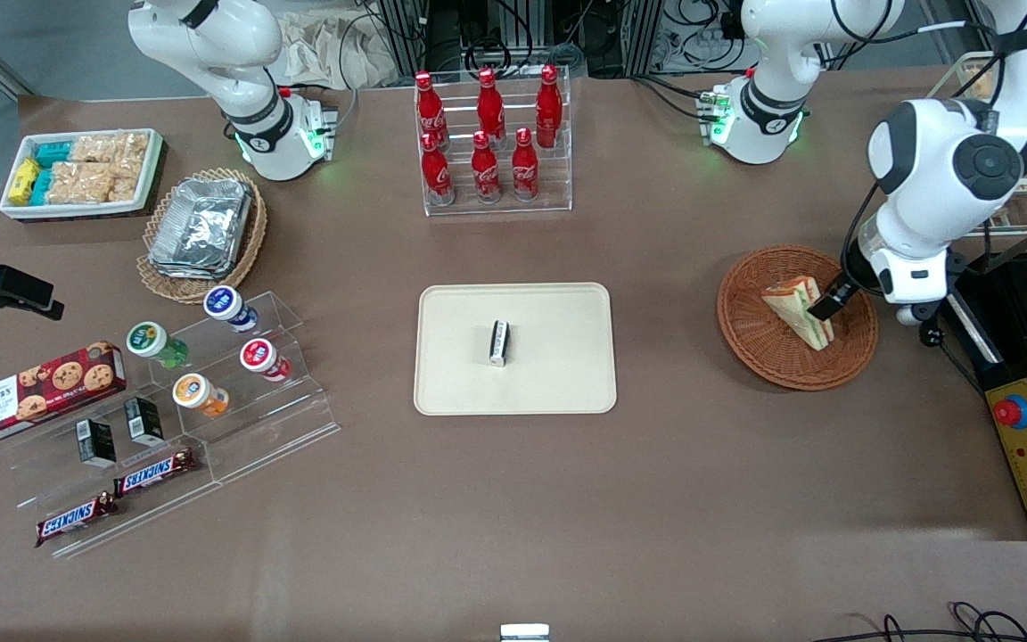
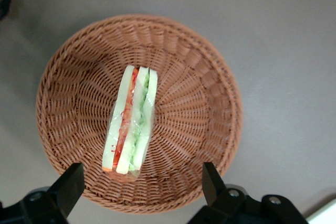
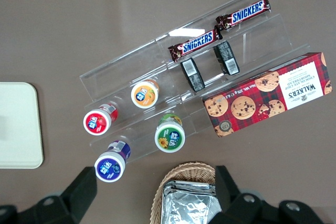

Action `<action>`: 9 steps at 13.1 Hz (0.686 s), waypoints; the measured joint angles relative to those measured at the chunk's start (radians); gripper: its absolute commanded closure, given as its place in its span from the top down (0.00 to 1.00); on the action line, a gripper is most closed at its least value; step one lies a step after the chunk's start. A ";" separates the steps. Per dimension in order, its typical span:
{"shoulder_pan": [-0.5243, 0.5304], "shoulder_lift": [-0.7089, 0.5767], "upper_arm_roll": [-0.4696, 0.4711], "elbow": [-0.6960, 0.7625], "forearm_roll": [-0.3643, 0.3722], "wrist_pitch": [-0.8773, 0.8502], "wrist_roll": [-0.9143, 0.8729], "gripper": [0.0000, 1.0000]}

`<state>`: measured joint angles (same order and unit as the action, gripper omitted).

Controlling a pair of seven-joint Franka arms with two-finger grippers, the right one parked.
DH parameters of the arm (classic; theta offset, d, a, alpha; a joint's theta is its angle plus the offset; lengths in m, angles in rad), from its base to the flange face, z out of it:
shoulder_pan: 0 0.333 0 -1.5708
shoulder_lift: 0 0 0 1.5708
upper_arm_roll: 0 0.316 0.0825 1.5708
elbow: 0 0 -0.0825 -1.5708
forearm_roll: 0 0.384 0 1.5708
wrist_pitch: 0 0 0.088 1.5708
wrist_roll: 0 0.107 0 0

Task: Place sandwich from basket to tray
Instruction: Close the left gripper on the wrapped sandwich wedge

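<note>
Gripper (image 2: 140,187) above the basket (image 2: 210,98), fingers (image 2: 211,181) spread wide and holding nothing, sandwich (image 2: 131,124) lying in the basket under the gap between them, tray (image 1: 558,374) well off toward the parked arm, small packet (image 1: 499,342) on it

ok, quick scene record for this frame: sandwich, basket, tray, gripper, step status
sandwich: standing on edge in the basket, filling edge up
basket: on the table, toward the working arm's end
tray: mid-table, holds a small black-and-white packet
gripper: open, above the basket, fingers straddling the sandwich
status: sandwich not yet gripped
</note>
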<state>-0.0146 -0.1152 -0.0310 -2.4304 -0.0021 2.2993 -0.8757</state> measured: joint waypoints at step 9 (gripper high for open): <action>0.005 0.106 0.004 -0.088 0.001 0.160 -0.001 1.00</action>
<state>-0.0099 -0.0091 -0.0269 -2.5187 -0.0014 2.4595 -0.8769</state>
